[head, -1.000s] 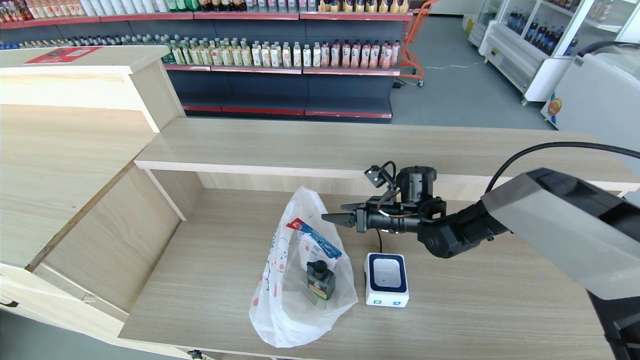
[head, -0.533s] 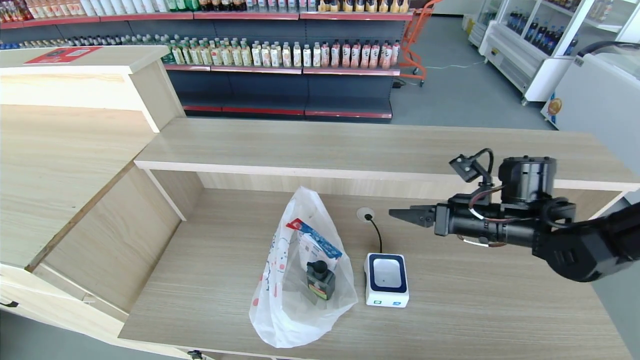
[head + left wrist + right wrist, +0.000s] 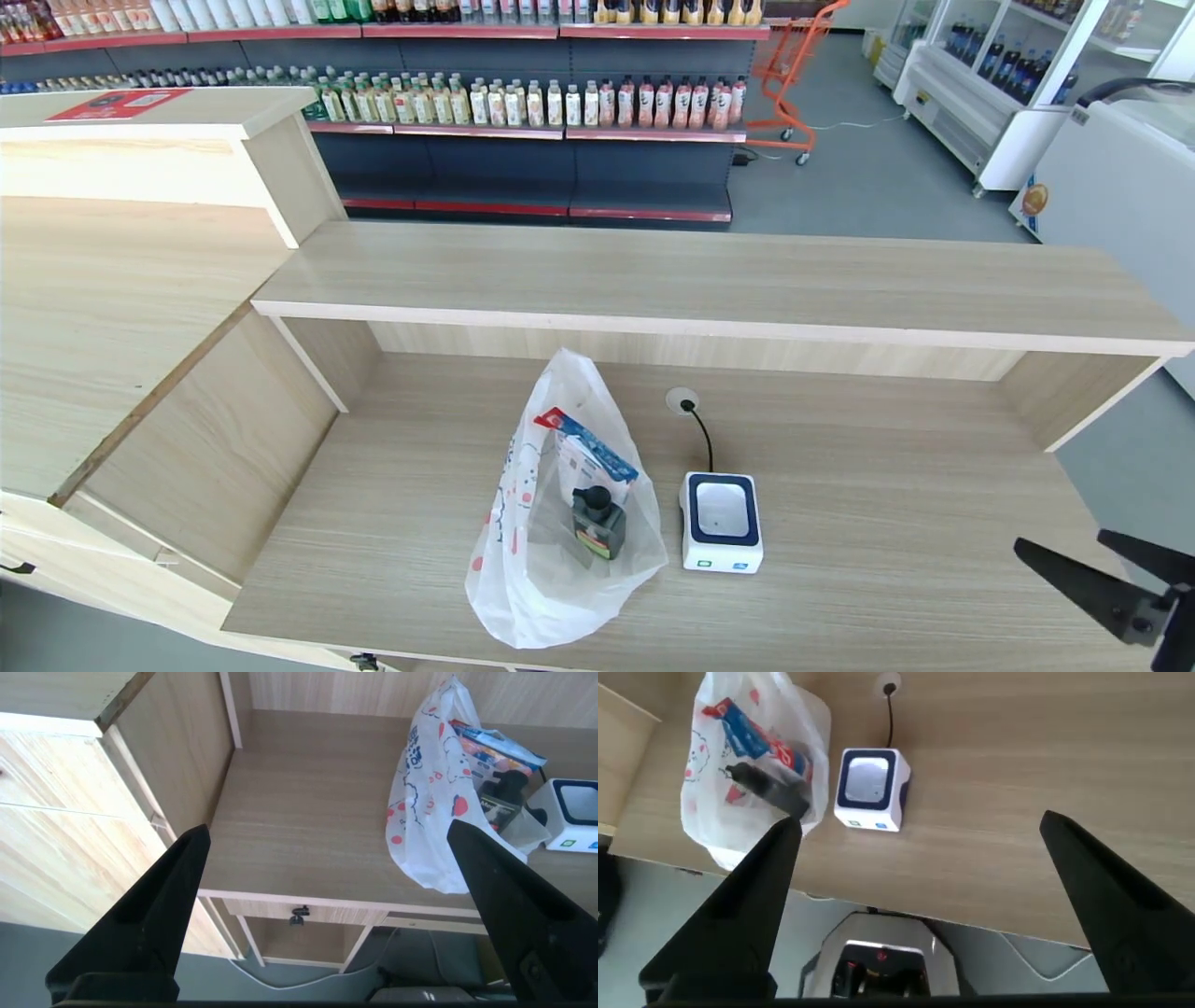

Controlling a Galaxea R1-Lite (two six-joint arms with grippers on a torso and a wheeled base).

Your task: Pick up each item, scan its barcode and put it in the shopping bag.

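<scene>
Right tool retracted to counter edge, fingers spread, shopping bag print illegible

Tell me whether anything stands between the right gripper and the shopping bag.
Yes: the barcode scanner sits on the counter close beside the shopping bag, roughly on the line from the open right gripper. It is low, and nothing else visible intervenes.

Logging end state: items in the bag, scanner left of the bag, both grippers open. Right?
No: the scanner sits to the robot's right of the shopping bag, as the head view shows. Items are in the bag; left gripper and right gripper are open.
</scene>
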